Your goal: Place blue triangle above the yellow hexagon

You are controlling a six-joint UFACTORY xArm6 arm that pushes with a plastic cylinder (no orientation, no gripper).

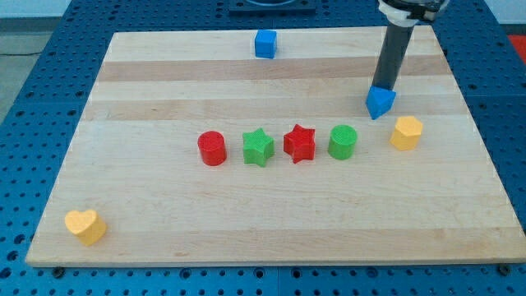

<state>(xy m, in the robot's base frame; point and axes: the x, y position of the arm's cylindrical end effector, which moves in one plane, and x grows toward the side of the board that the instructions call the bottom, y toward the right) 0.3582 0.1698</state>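
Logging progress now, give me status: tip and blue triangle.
My tip against small blue triangle block's top edge. Yellow hexagon block lower right, apart. Nothing between.

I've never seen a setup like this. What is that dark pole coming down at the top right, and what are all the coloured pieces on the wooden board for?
The pole is a robot arm's rod; it has no hand and holds nothing. My tip slides along the wooden board to push blocks. This single camera looks down at an angle. My tip sits at the blue triangle, just above it in the view, with the yellow hexagon to its lower right. In a middle row are a red cylinder, green star, red star and green cylinder. A blue cube sits at top, a yellow heart bottom left.
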